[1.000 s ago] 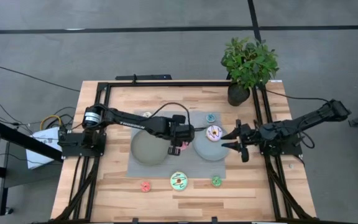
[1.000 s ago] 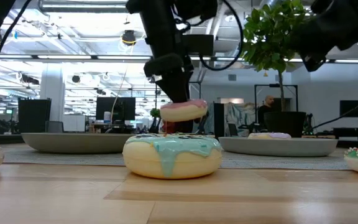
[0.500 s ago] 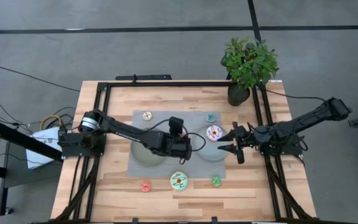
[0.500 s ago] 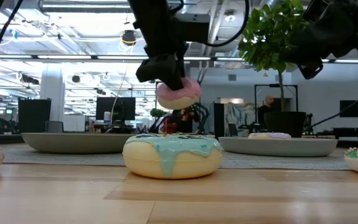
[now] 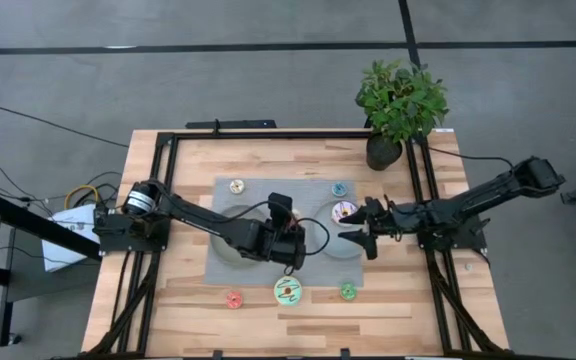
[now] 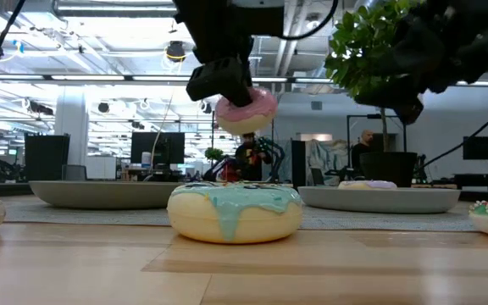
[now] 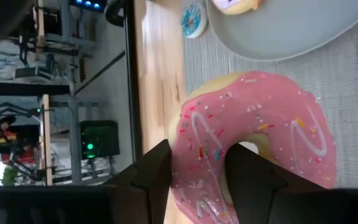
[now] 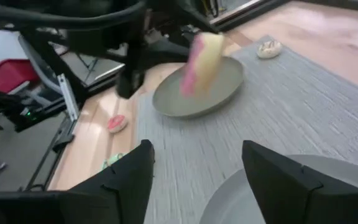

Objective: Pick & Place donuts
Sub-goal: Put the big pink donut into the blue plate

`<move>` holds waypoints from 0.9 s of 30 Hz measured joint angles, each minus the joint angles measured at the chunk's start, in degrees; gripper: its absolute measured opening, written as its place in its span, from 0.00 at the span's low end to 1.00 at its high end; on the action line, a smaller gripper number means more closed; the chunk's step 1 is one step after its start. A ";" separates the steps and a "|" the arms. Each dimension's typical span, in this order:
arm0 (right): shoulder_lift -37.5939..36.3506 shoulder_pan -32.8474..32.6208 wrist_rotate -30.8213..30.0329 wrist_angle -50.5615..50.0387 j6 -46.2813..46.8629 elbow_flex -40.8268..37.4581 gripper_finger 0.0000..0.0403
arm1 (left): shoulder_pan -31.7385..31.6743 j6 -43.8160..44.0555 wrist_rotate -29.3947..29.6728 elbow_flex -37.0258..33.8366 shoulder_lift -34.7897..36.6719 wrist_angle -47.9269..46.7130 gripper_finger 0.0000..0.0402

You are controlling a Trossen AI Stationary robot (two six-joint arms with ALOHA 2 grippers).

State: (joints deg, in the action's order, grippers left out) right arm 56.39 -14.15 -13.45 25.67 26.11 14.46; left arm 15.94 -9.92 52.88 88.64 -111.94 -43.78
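My left gripper (image 5: 290,256) is shut on the pink donut (image 6: 246,108) and holds it in the air between the two grey plates (image 5: 230,240) (image 5: 340,246), just beyond the mint-green donut (image 5: 289,291). The white-lilac sprinkled donut (image 5: 345,211) lies on the right plate. My right gripper (image 8: 207,186) stands open over that plate's right part with nothing between its fingers. The small tan (image 5: 236,186), blue (image 5: 339,189), red (image 5: 234,298) and green (image 5: 348,290) donuts lie flat on the grey mat and the wood. My left gripper pinches one side of the pink donut's ring (image 7: 194,155). One finger (image 7: 247,177) reaches into the hole and the other finger (image 7: 156,169) lies on the outer rim. The donut is lifted clear and tipped up on edge, its pink icing facing the wrist camera.
A grey mat (image 5: 268,190) under the plates covers the middle of the wooden table. A potted plant (image 5: 398,110) stands at the far right corner. Black frame rails (image 5: 168,150) run along the table's sides.
My left gripper has carried the pink donut almost straight up, turning as it went. The donut has tipped from lying level to standing on edge. My right gripper has moved toward the table's left, over the right plate.
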 joint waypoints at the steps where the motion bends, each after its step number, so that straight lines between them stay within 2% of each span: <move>1: 0.89 0.39 0.02 1.41 -0.01 0.00 0.61 | 0.25 0.08 0.01 0.00 0.00 0.06 0.33; 6: 4.96 2.11 1.84 3.55 -0.45 2.01 0.66 | 0.83 -0.74 0.05 0.00 -0.02 3.64 0.33; 14: 11.84 3.63 4.14 3.54 -1.68 7.16 0.66 | 0.81 -5.42 0.07 0.00 -0.04 11.11 0.33; 27: 19.89 6.90 6.71 3.54 -3.96 13.90 0.66 | 0.68 -5.48 0.07 0.00 -0.09 11.62 0.33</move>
State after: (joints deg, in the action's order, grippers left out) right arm 76.29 -7.25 -6.74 29.21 22.15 28.36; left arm 16.62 -15.40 52.95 88.64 -112.03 -32.16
